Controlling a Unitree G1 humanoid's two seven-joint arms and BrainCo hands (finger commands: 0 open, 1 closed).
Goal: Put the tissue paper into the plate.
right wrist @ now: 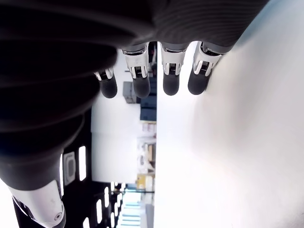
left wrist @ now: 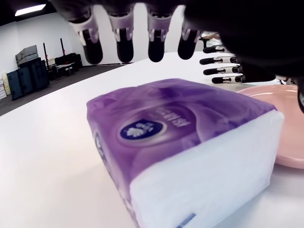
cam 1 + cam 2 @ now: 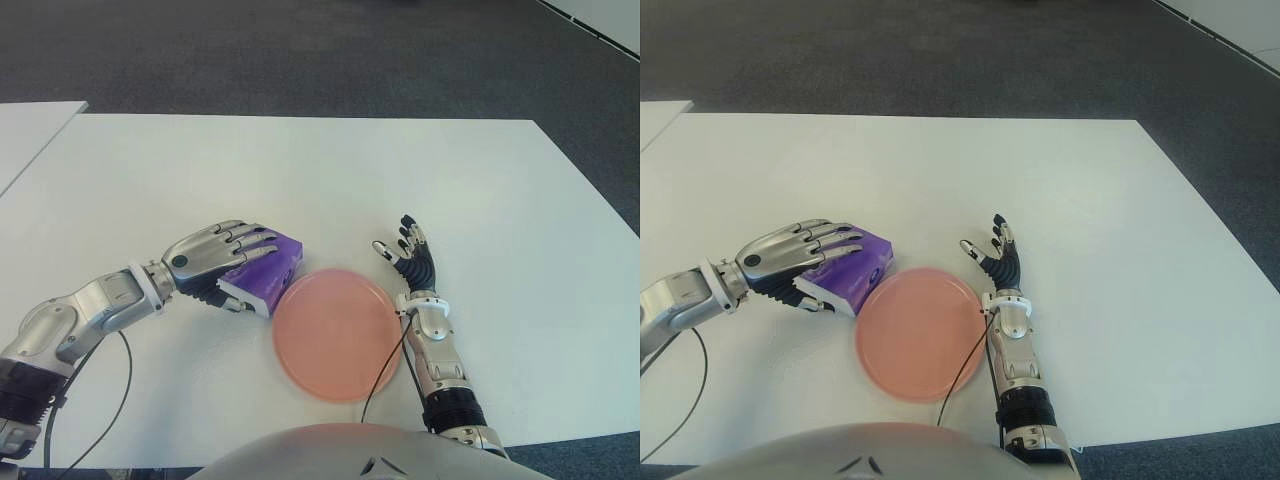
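Note:
A purple tissue pack (image 3: 268, 274) lies on the white table (image 3: 300, 170), its right end close to the left rim of the pink plate (image 3: 335, 335). My left hand (image 3: 222, 252) is over the pack with its fingers stretched across the top and the thumb low at the near side. In the left wrist view the fingertips (image 2: 124, 47) hover above the pack (image 2: 180, 142) and do not clamp it. The plate (image 2: 280, 99) holds nothing. My right hand (image 3: 410, 255) shows just right of the plate, fingers spread and holding nothing.
Dark carpet lies beyond the table's far edge. Another white tabletop (image 3: 30, 130) shows at the far left. A thin black cable (image 3: 385, 375) crosses the plate's right rim beside my right forearm.

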